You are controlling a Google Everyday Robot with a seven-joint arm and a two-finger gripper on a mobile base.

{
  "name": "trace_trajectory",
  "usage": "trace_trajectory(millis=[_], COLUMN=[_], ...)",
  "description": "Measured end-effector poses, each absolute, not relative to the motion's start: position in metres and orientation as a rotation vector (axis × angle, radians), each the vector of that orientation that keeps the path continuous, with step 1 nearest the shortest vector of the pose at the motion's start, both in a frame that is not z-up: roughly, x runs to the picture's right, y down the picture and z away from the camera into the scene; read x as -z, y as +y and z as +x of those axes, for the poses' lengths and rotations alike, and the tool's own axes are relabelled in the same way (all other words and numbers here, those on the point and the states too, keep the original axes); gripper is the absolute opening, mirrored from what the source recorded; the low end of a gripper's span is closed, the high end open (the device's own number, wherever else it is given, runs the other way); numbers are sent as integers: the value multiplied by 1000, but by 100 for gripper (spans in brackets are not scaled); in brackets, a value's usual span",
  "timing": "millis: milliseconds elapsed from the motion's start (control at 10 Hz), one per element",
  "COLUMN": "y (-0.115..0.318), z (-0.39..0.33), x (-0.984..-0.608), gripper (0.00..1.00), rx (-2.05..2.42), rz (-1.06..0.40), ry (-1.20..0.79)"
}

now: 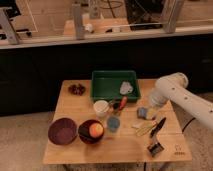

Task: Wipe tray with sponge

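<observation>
The task has only just started. The robot's white arm (182,97) reaches in from the right, and the gripper (149,106) at its end hangs low over the wooden table (125,150). Right under the gripper, maybe touching it, is a small blue-grey block, which I think is the sponge (142,114). I cannot tell if the gripper is open or closed, or if it has the sponge yet.

The green tray (100,82) sits past the gripper, up and to its left in the picture. The gripper is not over it. Inside the tray, at the end near the gripper, lies a pale crumpled thing (126,88). It may get in the way of wiping.

Left of the gripper is a white cup (101,107), with a red thing (122,103) in between. Lower left are a blue cup (113,123), a bowl with an orange ball (91,131) and a purple bowl (62,131). Below the gripper lie some yellow sticks (143,128) and a black tool (155,147).

So no wiping looks done. What is left, I think: get a good hold of the sponge, lift it, carry it up and left over the tray, press it down and rub it on the tray floor
</observation>
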State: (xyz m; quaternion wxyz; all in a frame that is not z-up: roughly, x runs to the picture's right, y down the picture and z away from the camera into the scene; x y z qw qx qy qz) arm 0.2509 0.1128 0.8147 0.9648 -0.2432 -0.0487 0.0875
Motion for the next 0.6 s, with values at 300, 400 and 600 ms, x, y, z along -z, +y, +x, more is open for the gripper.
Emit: trace_trajectory(millis=[300, 400, 600], y=[127, 134, 141], z=[244, 244, 246], x=[-847, -857, -873], gripper=[80, 80, 80], rx=[-196, -207, -217], rz=[-516, -527, -542], ry=[-109, -113, -116])
